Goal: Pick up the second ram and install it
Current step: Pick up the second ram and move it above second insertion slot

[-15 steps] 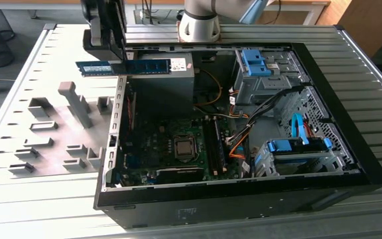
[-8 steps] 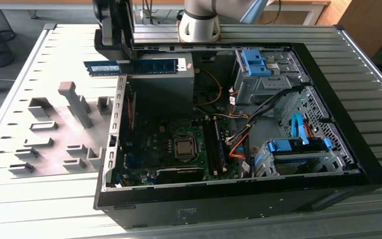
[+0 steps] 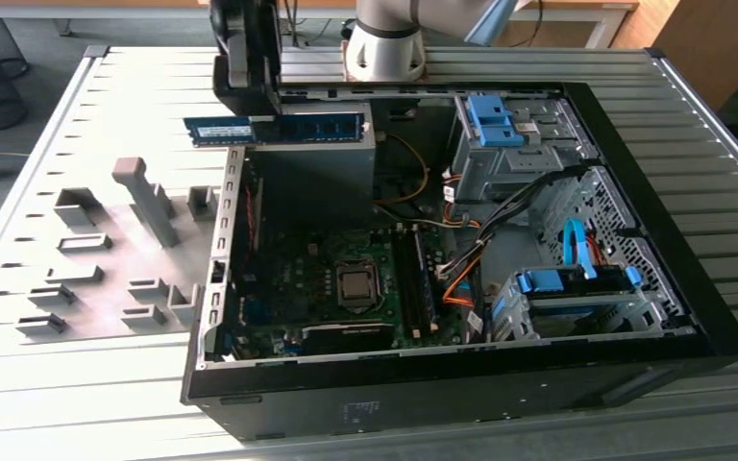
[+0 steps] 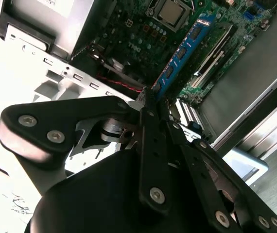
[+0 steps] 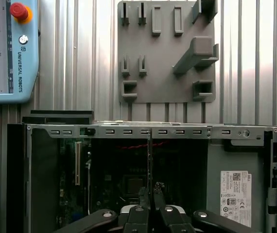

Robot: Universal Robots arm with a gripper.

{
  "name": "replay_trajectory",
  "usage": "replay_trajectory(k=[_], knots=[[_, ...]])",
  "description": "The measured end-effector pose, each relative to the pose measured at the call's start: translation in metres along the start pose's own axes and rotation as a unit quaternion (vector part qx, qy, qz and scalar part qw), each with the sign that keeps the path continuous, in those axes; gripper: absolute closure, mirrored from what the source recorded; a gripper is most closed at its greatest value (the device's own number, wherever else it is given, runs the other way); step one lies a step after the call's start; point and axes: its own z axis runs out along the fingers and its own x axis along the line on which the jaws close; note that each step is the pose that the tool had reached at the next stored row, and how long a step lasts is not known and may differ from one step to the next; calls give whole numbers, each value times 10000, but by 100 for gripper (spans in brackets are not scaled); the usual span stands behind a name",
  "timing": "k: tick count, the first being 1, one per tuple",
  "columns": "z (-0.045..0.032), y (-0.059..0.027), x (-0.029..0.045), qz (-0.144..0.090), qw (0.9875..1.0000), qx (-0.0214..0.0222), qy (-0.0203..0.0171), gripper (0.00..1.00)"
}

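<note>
Black two-finger gripper (image 3: 264,123) clamped narrow on the long, thin blue-green memory stick (image 3: 305,127), fingers pinching its flat faces left of mid-length in the exterior view. Stick held level in the air over the rear of the open black computer case (image 3: 676,288), above the grey metal power-supply box (image 3: 311,168), apart from the long black motherboard slots (image 3: 410,279). White printed sticker (image 5: 235,196) on the box. Grey teach pendant (image 5: 9,48) carries lettering.

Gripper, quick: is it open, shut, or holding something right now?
Gripper: fingers shut on the second ram, gripping the stick near its middle.
</note>
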Motion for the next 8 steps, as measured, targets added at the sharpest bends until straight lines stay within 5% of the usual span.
replay_trajectory(k=[8], knots=[[-1,-150,-1,0,10000,0,0,86]])
